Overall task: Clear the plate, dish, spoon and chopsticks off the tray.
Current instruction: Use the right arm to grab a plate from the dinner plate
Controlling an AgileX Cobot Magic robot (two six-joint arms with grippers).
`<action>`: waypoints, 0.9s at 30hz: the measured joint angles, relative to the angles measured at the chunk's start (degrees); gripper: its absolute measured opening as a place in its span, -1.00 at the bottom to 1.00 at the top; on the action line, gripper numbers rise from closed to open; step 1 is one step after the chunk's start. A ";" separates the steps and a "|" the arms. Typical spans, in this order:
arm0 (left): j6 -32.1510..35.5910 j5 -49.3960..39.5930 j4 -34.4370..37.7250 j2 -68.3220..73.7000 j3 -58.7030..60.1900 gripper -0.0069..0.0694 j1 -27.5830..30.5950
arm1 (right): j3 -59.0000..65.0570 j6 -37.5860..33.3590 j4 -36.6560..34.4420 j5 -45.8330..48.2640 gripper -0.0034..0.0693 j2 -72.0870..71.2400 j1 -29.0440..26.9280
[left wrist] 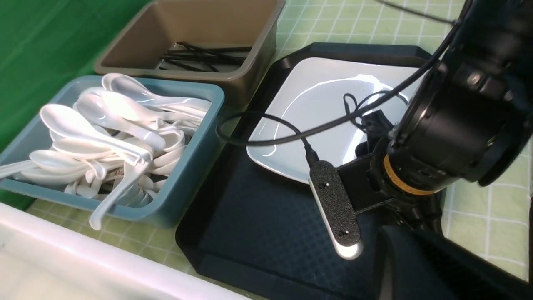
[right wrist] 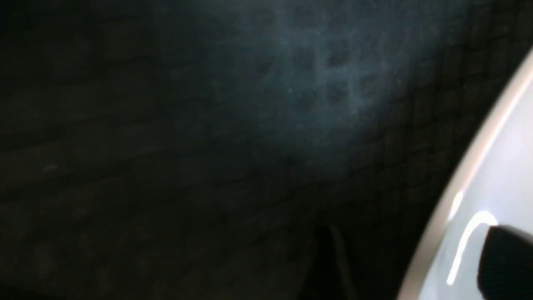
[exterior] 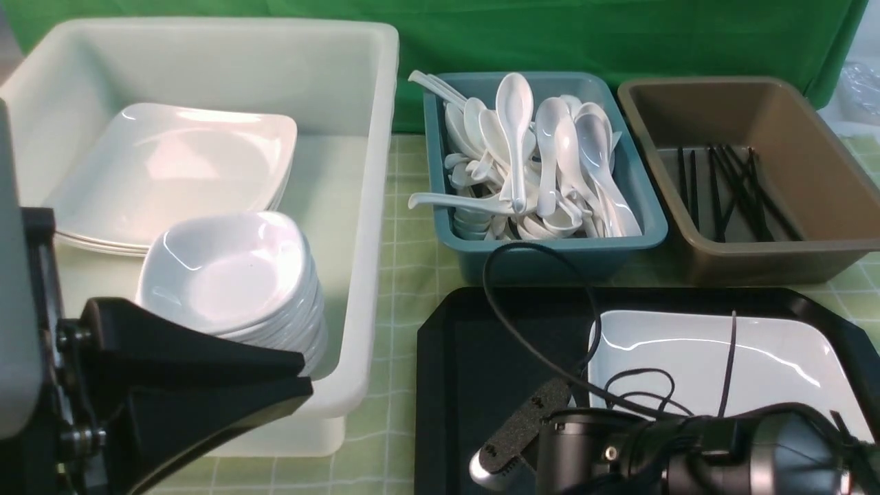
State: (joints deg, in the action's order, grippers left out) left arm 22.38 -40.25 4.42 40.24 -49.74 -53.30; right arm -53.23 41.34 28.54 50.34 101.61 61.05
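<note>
The large white plate (exterior: 722, 357) (left wrist: 325, 104) lies on the black tray (exterior: 481, 371) (left wrist: 250, 233), toward its right side. My right arm (exterior: 687, 454) hangs low over the plate's near-left corner. Up close, my right gripper (right wrist: 410, 237) stands open: one finger (right wrist: 504, 258) is over the plate (right wrist: 508, 166), and the other shows dimly over the tray (right wrist: 250, 125), with the rim between them. My left gripper (exterior: 306, 375) is shut and empty, in front of the white tub. No dish, spoon or chopsticks show on the tray.
The deep white tub (exterior: 381, 206) at left holds stacked plates (exterior: 172, 165) and small dishes (exterior: 234, 275). A teal bin (exterior: 646, 234) full of white spoons (exterior: 550, 158) and a brown bin (exterior: 818, 172) with black chopsticks (exterior: 735, 185) stand behind the tray. Cables loop over the plate.
</note>
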 joint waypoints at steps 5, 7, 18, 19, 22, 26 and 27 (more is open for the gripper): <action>0.06 0.00 -0.06 0.00 0.00 -0.72 0.00 | -0.25 -0.34 0.62 0.56 0.38 0.67 -2.59; 0.29 0.00 -0.16 0.00 0.00 -0.72 0.00 | -0.25 -0.62 0.53 0.50 0.30 0.81 -2.64; 0.43 0.00 -0.16 0.00 0.00 -0.71 0.00 | -0.67 -7.45 -3.93 -0.33 -0.18 0.87 -4.85; 0.43 0.00 -0.16 0.00 0.00 -0.71 0.00 | -0.71 -8.75 -4.21 0.30 -0.23 0.87 -4.85; 0.43 0.00 -0.16 0.00 0.00 -0.71 0.00 | -0.79 -12.04 -5.04 1.46 -0.23 0.80 -5.02; 0.43 0.00 -0.17 0.00 0.00 -0.71 0.00 | -1.77 -14.09 -6.84 4.13 -0.25 -1.05 -4.91; 0.43 0.00 -0.17 0.00 0.00 -0.71 0.00 | -3.36 -15.05 -7.64 6.68 -0.37 -3.73 -4.18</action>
State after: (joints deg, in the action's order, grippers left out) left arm 22.81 -40.25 4.24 40.24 -49.74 -53.30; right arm -56.59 26.28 20.90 57.03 97.88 56.87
